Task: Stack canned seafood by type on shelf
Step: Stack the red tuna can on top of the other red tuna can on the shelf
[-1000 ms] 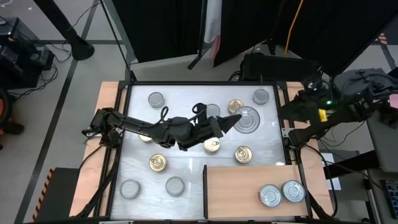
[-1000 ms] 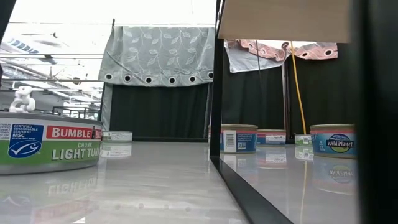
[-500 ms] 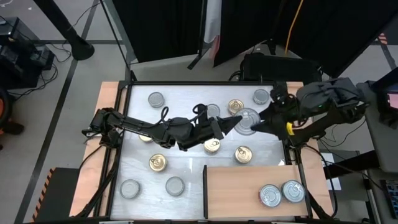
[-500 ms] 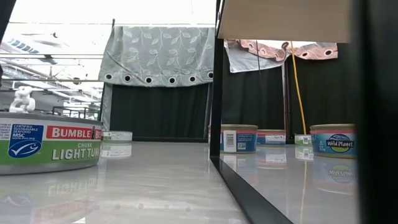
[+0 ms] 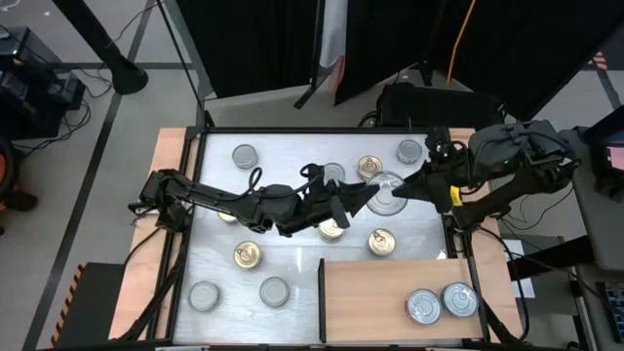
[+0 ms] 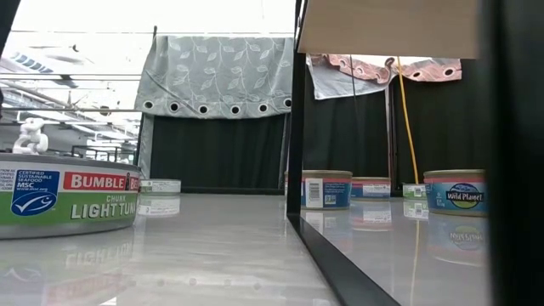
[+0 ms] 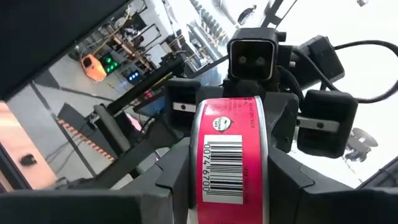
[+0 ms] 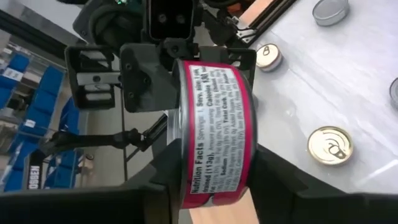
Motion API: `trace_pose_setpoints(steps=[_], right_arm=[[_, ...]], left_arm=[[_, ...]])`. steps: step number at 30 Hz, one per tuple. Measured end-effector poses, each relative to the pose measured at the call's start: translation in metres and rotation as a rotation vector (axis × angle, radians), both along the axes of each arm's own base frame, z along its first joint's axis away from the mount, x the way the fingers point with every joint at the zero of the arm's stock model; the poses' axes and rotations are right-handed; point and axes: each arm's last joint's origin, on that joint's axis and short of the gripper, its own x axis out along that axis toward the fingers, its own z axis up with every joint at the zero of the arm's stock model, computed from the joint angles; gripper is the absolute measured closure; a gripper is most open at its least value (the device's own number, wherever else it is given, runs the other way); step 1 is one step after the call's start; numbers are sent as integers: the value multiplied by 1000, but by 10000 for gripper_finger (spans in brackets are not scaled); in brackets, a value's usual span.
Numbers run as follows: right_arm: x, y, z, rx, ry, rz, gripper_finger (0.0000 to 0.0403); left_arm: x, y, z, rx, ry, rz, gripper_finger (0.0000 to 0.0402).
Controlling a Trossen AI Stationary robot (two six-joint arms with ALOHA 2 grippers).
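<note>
A flat round can with a red label [image 5: 387, 185] is held in the air over the table's far middle, between both grippers. My left gripper [image 5: 369, 191] reaches it from the left and is shut on it. My right gripper [image 5: 408, 185] meets it from the right and is also shut on it. The can shows edge-on in the left wrist view [image 7: 230, 155] and in the right wrist view [image 8: 217, 137]. The wooden shelf [image 5: 375, 302] lies at the near right, with two silver-topped cans [image 5: 422, 305] [image 5: 459, 299] side by side on it. My left gripper pinches the can across its two flat ends. Its fingers [image 7: 168, 190] stand on either side of the barcoded side wall [image 7: 229, 183]. It comes roughly level from the table's left, and the can is lifted clear of the table. My right gripper pinches the same can across its flat ends on the opposite side. Its fingers [image 8: 283, 186] flank the printed side wall [image 8: 217, 180]. It slants slightly down from the table's right, facing my left gripper.
Loose cans lie on the white tabletop: silver-topped ones [image 5: 245, 155] [image 5: 409, 151] [image 5: 204, 295] [image 5: 274, 290] and gold-topped ones [image 5: 369, 167] [image 5: 381, 241] [image 5: 247, 254] [image 5: 332, 227]. In the low view a large tuna can [image 6: 68, 195] stands near left, with more cans [image 6: 327, 189] under the shelf board [image 6: 387, 25].
My right gripper has moved from the table's right edge toward the can held by my left gripper and now has the can between its fingers. My left gripper has rolled a little in place, which has tipped the can's silver top slightly.
</note>
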Motion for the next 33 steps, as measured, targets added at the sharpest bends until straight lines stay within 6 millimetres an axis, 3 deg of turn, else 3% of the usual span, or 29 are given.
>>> trace_pose_setpoints(steps=[9,18,26,33], right_arm=[[-4,0,2,-24,-20,37,266],[-33,-7,11,36,-68,101,278],[-69,-10,20,119,-127,318,271],[-84,-13,4,85,52,348,270]], left_arm=[[0,2,0,-47,-18,-26,189],[0,1,2,-31,-23,-76,114],[-11,2,16,4,-26,-123,107],[-19,6,18,63,88,-127,107]])
